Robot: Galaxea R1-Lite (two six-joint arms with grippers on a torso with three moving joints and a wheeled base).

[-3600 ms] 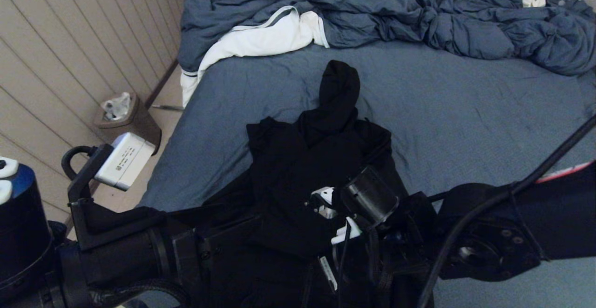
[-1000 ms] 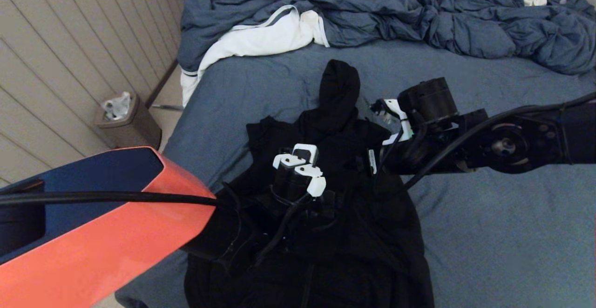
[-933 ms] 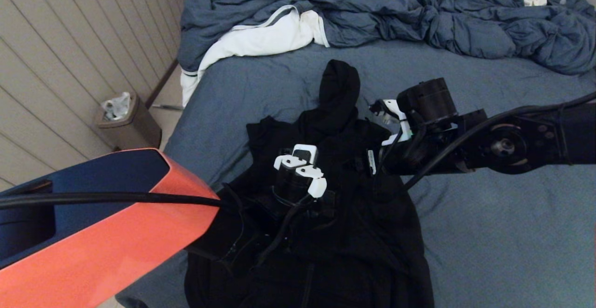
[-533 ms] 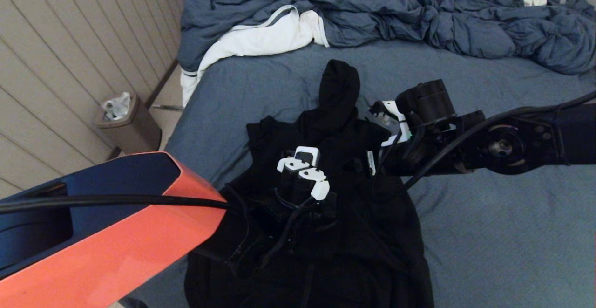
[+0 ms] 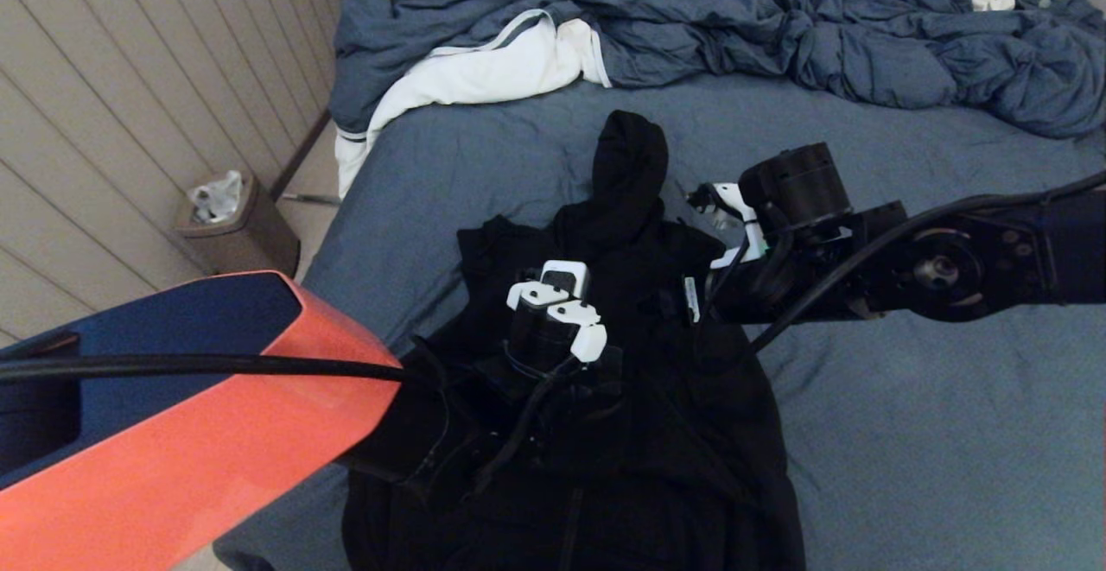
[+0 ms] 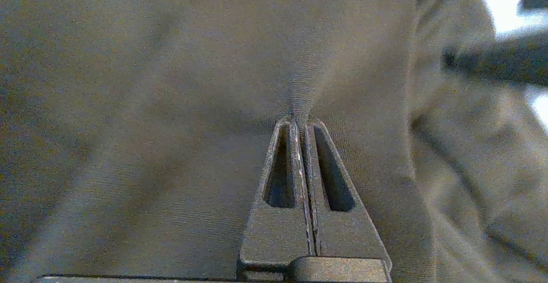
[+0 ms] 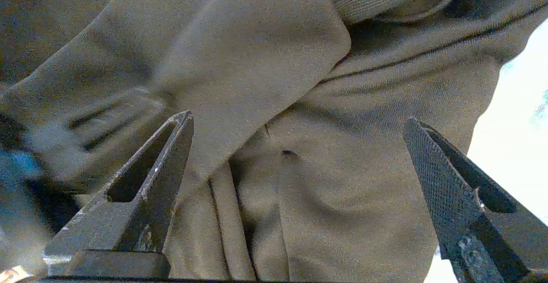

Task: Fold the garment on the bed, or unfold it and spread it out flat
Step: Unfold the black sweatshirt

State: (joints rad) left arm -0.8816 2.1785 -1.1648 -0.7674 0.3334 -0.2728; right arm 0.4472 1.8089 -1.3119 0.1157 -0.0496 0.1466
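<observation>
— Where is the garment (image 5: 605, 364)?

— On the bed (image 5: 907, 415), at its near edge, directly under both arms. The hood points away from them toward the rumpled comforter (image 5: 734, 27), and a white cloth (image 5: 484, 74) lies beyond it on the left arm's side.

— What has the left gripper (image 6: 299, 122) got?

— Its two fingers are pressed together with only a sliver between them, and a small ridge of the garment's fabric is pinched at their tips. In the head view its wrist sits over the middle of the chest, with sleeve folds bunched just beside it.

— And the right gripper (image 7: 297, 122)?

— Spread wide, nothing between its fingers (image 7: 171, 154). The cloth lies just beyond the tips; a folded flap and a ribbed edge are ahead of it. Whether the tips touch the fabric, I cannot tell. It hangs over the shoulder nearest that arm, just beside the hood's base.
</observation>
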